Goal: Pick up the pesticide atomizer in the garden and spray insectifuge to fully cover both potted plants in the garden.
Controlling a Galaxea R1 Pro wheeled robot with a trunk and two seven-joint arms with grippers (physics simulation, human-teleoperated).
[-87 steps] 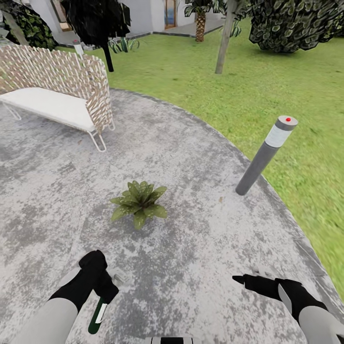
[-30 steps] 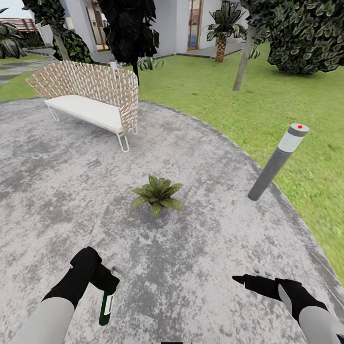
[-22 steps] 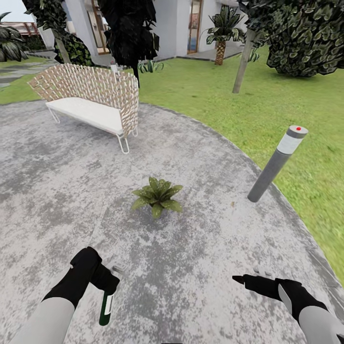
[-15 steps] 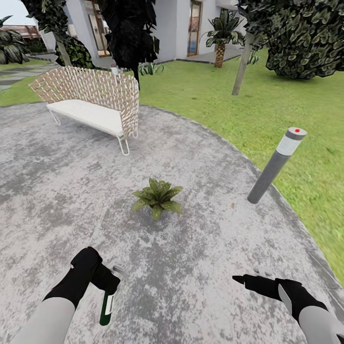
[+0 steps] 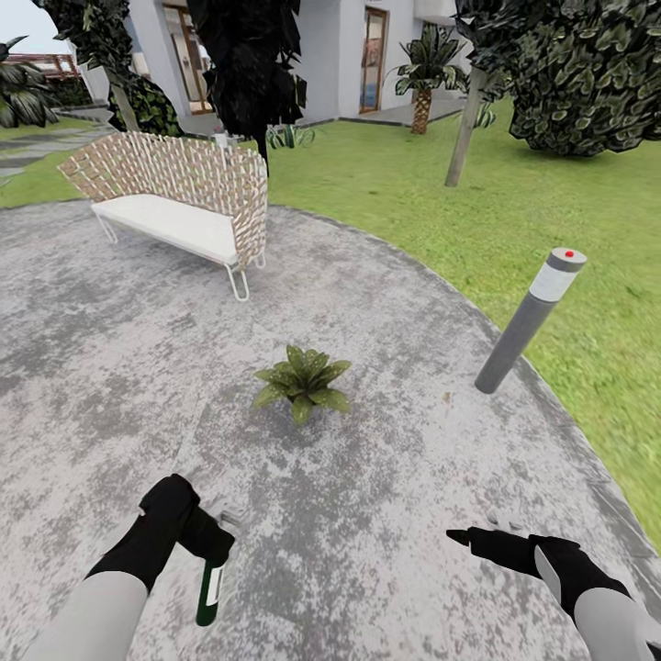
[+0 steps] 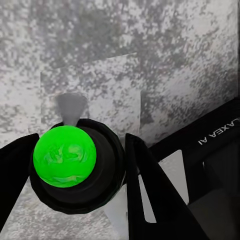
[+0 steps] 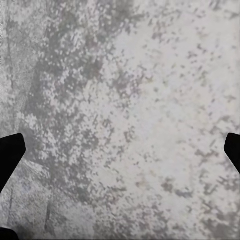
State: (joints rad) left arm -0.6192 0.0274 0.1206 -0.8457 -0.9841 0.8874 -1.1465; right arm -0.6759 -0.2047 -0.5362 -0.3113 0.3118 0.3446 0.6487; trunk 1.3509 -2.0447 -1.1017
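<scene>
My left gripper (image 5: 204,543) is shut on the pesticide atomizer (image 5: 210,589), a slim dark green bottle with a white label that hangs near the lower left of the head view. In the left wrist view the atomizer (image 6: 65,156) shows end-on as a bright green disc in a dark ring, between my left gripper's (image 6: 75,167) two black fingers. A potted plant (image 5: 303,381), a low rosette of broad green leaves, sits on the grey patio (image 5: 413,441) ahead of both arms. My right gripper (image 5: 464,536) hovers open and empty over the paving, its fingers (image 7: 10,152) wide apart.
A grey bollard lamp (image 5: 528,321) with a red dot stands at the patio's right edge. A woven bench (image 5: 174,193) with a white seat is at the back left. Green lawn (image 5: 413,193), trees, bushes and a house lie beyond.
The camera has moved, so the whole picture has shifted slightly. The atomizer in my left gripper now hangs a little more upright and further right. The right arm is unchanged.
</scene>
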